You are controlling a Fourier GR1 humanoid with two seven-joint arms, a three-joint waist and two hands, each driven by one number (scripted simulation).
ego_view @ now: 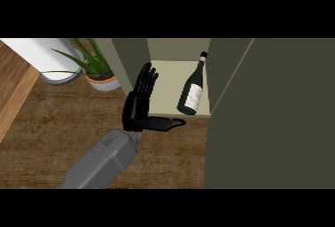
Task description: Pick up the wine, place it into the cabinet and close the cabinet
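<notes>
The dark glass wine bottle [193,91], slim-necked with a pale label, is lying inside the cabinet [274,111] on its light shelf. Left of the bottle, the black left hand [139,103] is hovering at the cabinet's opening, fingers straight, thumb splayed toward it, grasping nothing. Further left, a spiky green plant [91,62] is sitting on the wood-grain floor [59,128].

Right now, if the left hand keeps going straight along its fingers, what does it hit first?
Probably the cabinet's back wall: the open left hand points past the left wall's front edge, into the cabinet. The wine bottle lies off to its right. Depth unclear.
</notes>
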